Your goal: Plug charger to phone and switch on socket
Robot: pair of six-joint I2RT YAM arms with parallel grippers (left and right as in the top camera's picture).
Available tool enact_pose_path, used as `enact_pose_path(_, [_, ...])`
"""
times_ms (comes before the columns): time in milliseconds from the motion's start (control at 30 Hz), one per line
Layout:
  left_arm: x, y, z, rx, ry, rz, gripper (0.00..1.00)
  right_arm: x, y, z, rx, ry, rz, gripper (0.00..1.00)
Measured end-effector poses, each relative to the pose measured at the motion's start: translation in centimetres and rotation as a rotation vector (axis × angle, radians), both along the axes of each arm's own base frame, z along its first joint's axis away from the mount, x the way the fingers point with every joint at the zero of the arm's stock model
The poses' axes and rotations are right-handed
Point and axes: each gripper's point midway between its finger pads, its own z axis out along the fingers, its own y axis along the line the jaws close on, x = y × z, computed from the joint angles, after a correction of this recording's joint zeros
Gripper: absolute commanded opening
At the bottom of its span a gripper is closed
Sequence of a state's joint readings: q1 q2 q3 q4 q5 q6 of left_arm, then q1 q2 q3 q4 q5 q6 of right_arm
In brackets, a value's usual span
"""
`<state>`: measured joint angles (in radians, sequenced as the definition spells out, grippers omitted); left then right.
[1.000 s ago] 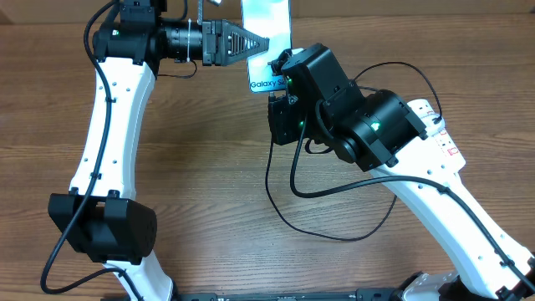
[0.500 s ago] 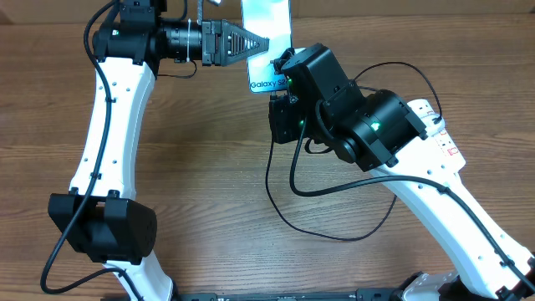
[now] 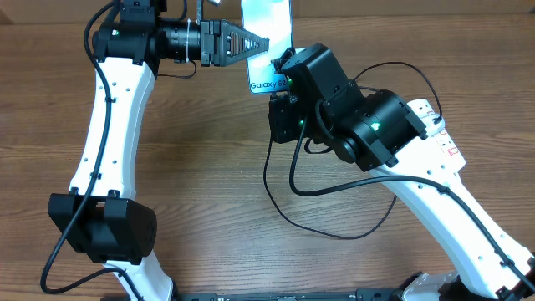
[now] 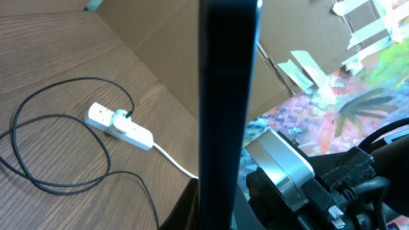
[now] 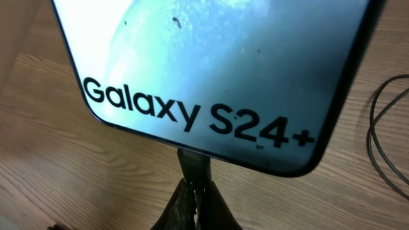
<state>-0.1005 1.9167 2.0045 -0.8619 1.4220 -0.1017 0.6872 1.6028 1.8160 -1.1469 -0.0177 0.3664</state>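
Observation:
The phone (image 3: 269,25) is held up at the table's far edge, its "Galaxy S24" end toward my right arm. My left gripper (image 3: 264,42) is shut on the phone's side. In the left wrist view the phone (image 4: 229,96) is a dark edge-on bar between the fingers. My right gripper (image 5: 197,198) is shut on the charger's small plug tip (image 5: 193,167), which meets the phone's bottom edge (image 5: 211,70). The black cable (image 3: 288,213) loops over the table toward the socket (image 4: 120,122), where its white plug sits in an outlet.
The power strip's end (image 3: 443,138) shows partly under my right arm at the right. Its white cord (image 4: 176,163) runs toward a brown cardboard wall (image 4: 160,57) along the table's far side. Cable loops (image 4: 51,147) lie on the wood.

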Motion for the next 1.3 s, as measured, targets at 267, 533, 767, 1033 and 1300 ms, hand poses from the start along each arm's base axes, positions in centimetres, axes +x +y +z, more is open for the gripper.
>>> enact_pose_path(267, [0.02,0.0,-0.01,0.001,-0.001,0.001,0.04,0.02,0.03,0.03,0.001,-0.001,0.001,0.04])
enact_pose_path(533, [0.05,-0.01,-0.05,0.003,-0.001,0.003,0.04,-0.02,0.0,-0.01,-0.001,0.0,0.001,0.04])
enact_pose_path(767, [-0.05,-0.17,-0.08,0.004,0.001,-0.001,0.04,-0.17,-0.15,-0.18,-0.012,0.005,0.007,0.04])
enact_pose_path(1033, [-0.01,-0.17,-0.12,0.006,0.001,0.002,0.04,-0.2,-0.17,-0.21,-0.019,0.001,0.017,0.04])
enact_pose_path(1300, [0.03,-0.16,-0.16,0.009,0.001,0.004,0.04,-0.19,-0.16,-0.2,-0.02,0.0,0.019,0.04])
